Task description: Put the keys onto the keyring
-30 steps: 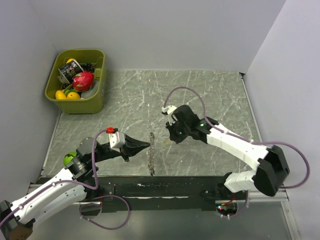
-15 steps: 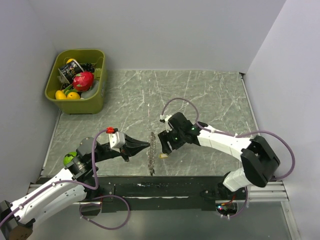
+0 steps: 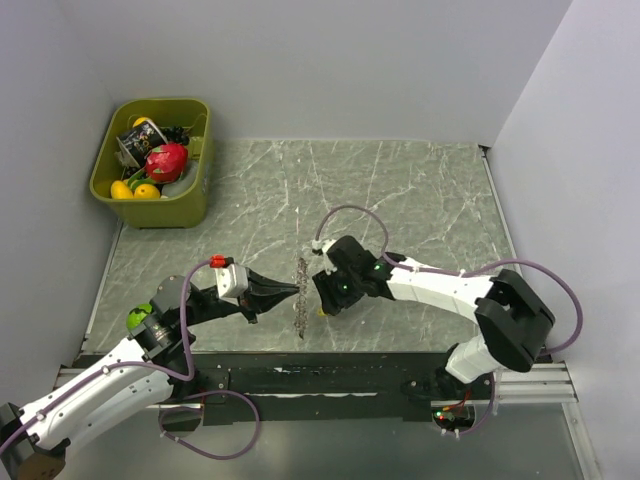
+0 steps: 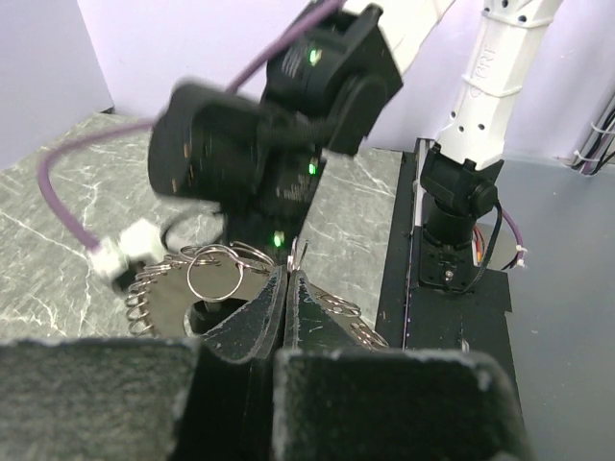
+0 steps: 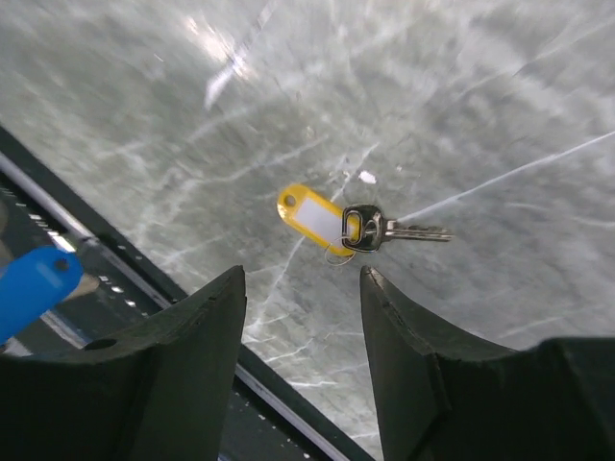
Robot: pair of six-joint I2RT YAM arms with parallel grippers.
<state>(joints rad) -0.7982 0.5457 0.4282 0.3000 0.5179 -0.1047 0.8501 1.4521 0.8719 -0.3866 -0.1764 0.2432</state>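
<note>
On the grey marbled table, my left gripper was pressed shut on the keyring, holding it upright on edge so that, as I judged, the other arm could thread onto it. My right gripper, fingers spread and empty, hung just beside the keyring over a key with a yellow tag lying flat, placed to pinch it.

Your tabletop is grey-green, veined in white like marble. The key lying on it is silver, and its tag is yellow with a white label. Your keyring shows dull silver-grey. The right arm's fingers are black, the cable is purple, and the bin is olive green.
</note>
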